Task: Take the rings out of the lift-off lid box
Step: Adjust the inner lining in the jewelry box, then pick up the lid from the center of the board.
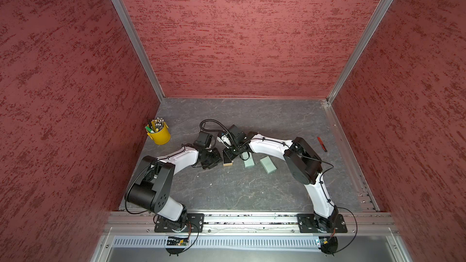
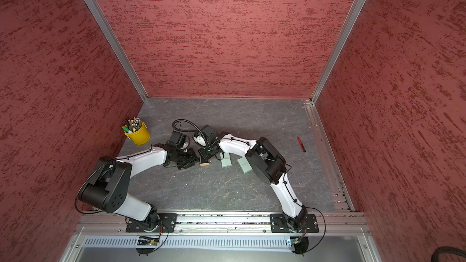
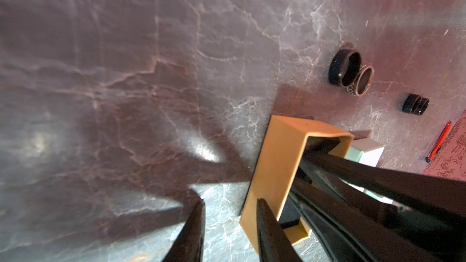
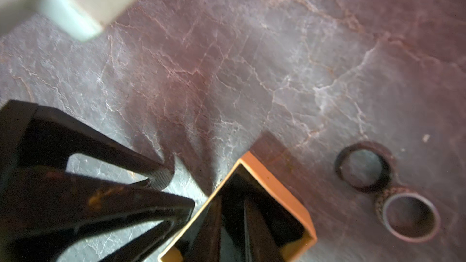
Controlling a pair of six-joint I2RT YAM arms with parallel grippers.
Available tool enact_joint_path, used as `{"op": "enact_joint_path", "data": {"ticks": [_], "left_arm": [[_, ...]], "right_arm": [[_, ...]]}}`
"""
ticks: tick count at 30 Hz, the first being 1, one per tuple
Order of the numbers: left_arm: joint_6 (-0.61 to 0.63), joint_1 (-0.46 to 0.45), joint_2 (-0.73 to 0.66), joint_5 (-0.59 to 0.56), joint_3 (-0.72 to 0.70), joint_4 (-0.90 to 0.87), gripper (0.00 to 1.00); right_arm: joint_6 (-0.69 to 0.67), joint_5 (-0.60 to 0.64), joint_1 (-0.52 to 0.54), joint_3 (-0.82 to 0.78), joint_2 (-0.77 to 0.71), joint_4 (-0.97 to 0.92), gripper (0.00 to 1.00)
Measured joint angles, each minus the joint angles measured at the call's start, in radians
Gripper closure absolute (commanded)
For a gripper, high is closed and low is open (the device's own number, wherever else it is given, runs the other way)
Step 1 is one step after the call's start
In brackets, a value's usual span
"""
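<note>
Two mint-green boxes [image 1: 268, 164], a pen cup [image 1: 159, 134] and a red cutter [image 1: 322, 144] share the desk [image 1: 227, 192]. Inside the tan box [image 3: 274, 162] sits the right pincer [image 4: 232, 205], narrowly parted; the left pincer [image 3: 229, 202] gapes empty beside it. Four rings [image 3: 345, 70] lie just beyond the box.

Both top views: we find even, moderate light from overhead, sharp focus; walls [image 1: 63, 97] splay and bend toward 9 and 3 o'clock edges, wide-lens distortion. Soft shadows under arms [image 1: 181, 156] on counter [image 1: 227, 192]. Left wrist view: we see red cast, one bright glare patch, long dark shadows, left fingers [image 3: 195, 228] blurred. Right wrist view: dimmer; mint box [image 4: 68, 13] badly defocused, rings [image 4: 339, 168] soft.
</note>
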Motion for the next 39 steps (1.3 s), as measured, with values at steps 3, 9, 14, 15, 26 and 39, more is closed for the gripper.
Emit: {"op": "enact_joint_path", "data": {"ticks": [3, 9, 14, 15, 26, 39], "left_arm": [[0.0, 0.003, 0.0, 0.004, -0.002, 0.005, 0.64], [0.0, 0.005, 0.0, 0.01, -0.005, 0.013, 0.65], [0.0, 0.01, 0.0, 0.019, -0.007, 0.017, 0.64], [0.0, 0.01, 0.0, 0.02, -0.007, 0.017, 0.64], [0.002, 0.015, 0.002, 0.023, -0.007, 0.019, 0.65], [0.0, 0.002, 0.012, 0.022, -0.005, 0.047, 0.64]], "right_arm": [[-0.005, 0.007, 0.001, 0.014, 0.006, -0.017, 0.8], [-0.011, 0.018, 0.002, 0.047, 0.022, -0.056, 0.79], [-0.011, 0.03, 0.005, 0.046, 0.005, -0.064, 0.79], [-0.011, 0.032, 0.005, 0.046, -0.001, -0.068, 0.79], [-0.012, 0.067, 0.006, 0.055, -0.026, -0.129, 0.73], [0.113, 0.194, -0.008, -0.05, -0.275, -0.172, 0.22]]}}
